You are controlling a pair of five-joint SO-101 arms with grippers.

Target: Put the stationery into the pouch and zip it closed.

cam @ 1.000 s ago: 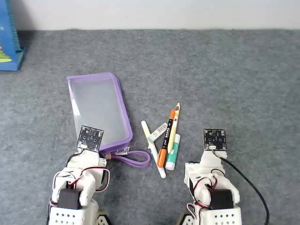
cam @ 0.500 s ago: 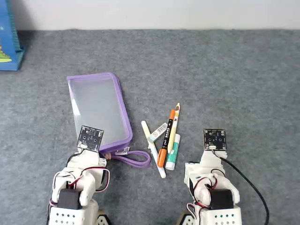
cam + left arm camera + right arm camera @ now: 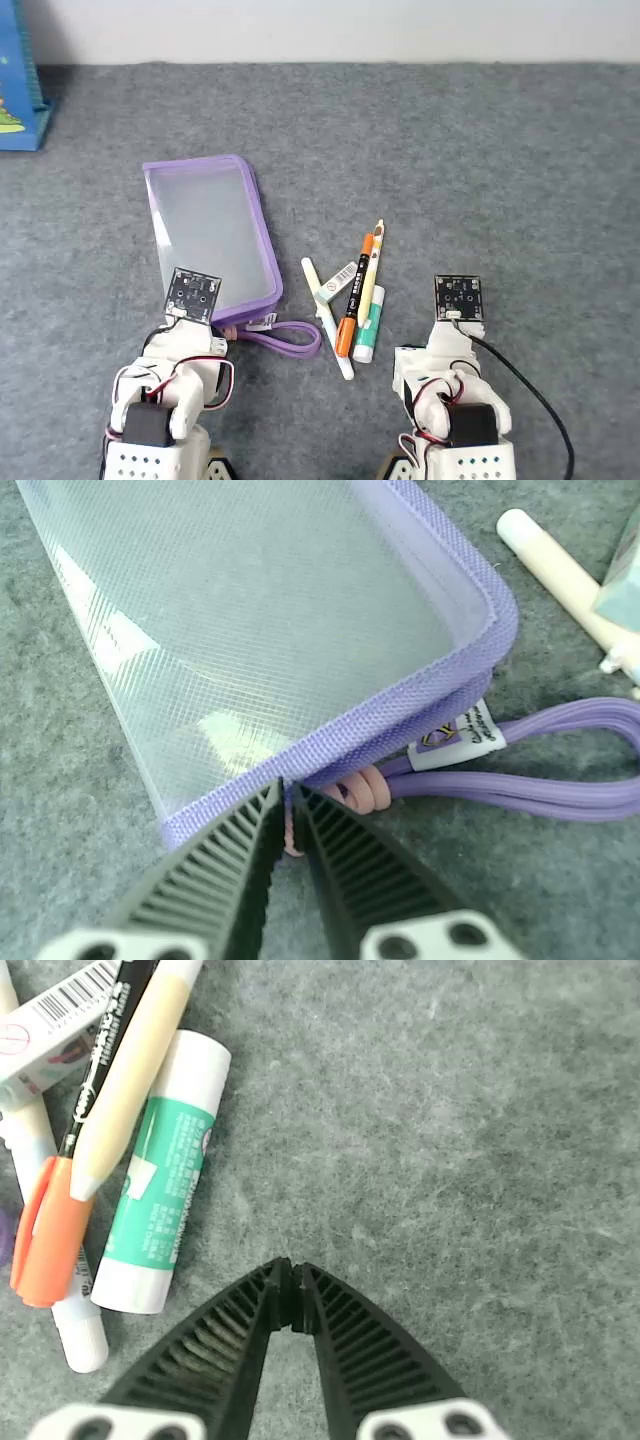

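- The grey surface (image 3: 480, 150) has wide open room beyond and to the right of the things. Its far edge meets a pale wall, and a blue box (image 3: 20, 80) stands at the far left corner, well apart from the work.
- The pouch (image 3: 208, 235) lies flat on the left, clear-faced with purple trim and nothing inside it. Its purple strap (image 3: 285, 342) loops out toward the stationery. I judge the first step is opening the zip, so one arm should pin the pouch while the other pulls along the trim.
- The stationery lies in a heap between the arms, just right of the pouch. The glue stick (image 3: 160, 1190), orange marker (image 3: 70, 1170), cream pen (image 3: 135, 1060), white pen (image 3: 325, 315) and a small labelled piece (image 3: 335, 282) touch or overlap one another. Taking the outermost piece, the glue stick, first looks safest.
- The right end effector (image 3: 290, 1285) has its jaws pressed together and holds nothing. It hangs over bare surface just beside the glue stick's end.
- The left end effector (image 3: 287, 800) is likewise closed, at the pouch's near corner.
- A pink ring (image 3: 355, 790) lies right by its tips; I cannot tell whether it is pinched.
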